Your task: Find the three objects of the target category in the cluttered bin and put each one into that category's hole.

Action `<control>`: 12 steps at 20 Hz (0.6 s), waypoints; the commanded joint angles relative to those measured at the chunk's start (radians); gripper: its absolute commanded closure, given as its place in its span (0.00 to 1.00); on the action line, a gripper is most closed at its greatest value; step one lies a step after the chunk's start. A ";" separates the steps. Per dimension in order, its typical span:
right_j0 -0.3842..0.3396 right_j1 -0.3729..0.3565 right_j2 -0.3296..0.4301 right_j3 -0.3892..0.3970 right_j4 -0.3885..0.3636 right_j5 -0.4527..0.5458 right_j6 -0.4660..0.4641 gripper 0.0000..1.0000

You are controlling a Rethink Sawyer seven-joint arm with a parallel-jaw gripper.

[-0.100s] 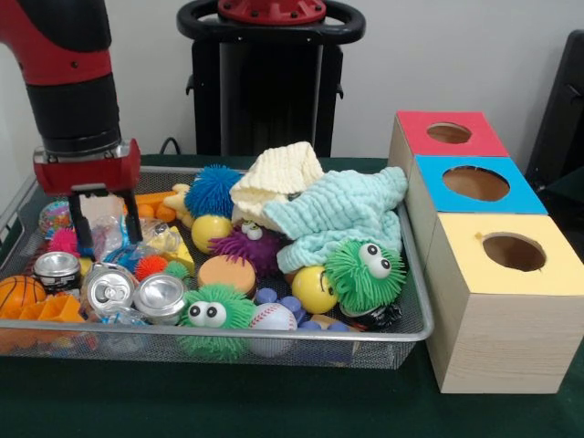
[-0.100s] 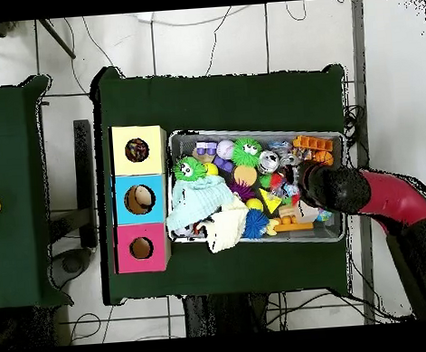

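Three crushed silver cans (image 1: 57,267) (image 1: 109,287) (image 1: 161,297) lie in the near left part of the wire bin (image 1: 415,321) in the front view. My gripper (image 1: 109,237) hangs just behind them over the bin's left end. It is open, with its black fingers (image 1: 81,224) dipping into the clutter either side of a pale crinkled wrapper (image 1: 102,212). Beside the bin stand the red box (image 1: 449,133), the blue box (image 1: 475,182) and the yellow box (image 1: 514,251), each with a round hole. In the overhead view the arm (image 2: 344,188) covers the gripper.
The bin also holds several fuzzy balls (image 1: 365,271), a pale green cloth (image 1: 342,214), a cream cloth (image 1: 278,173), a baseball (image 1: 272,318), a small basketball (image 1: 18,292) and yellow balls (image 1: 313,288). From above, the boxes (image 2: 139,199) line the bin's (image 2: 250,133) left side.
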 commanded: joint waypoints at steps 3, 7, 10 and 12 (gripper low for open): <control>0.057 0.004 -0.001 -0.115 0.013 0.131 -0.021 0.00; 0.097 0.038 -0.044 -0.196 -0.031 0.079 0.022 0.00; 0.111 0.053 -0.075 -0.215 -0.059 0.016 0.049 0.00; 0.116 0.058 -0.099 -0.218 -0.076 -0.029 0.063 0.00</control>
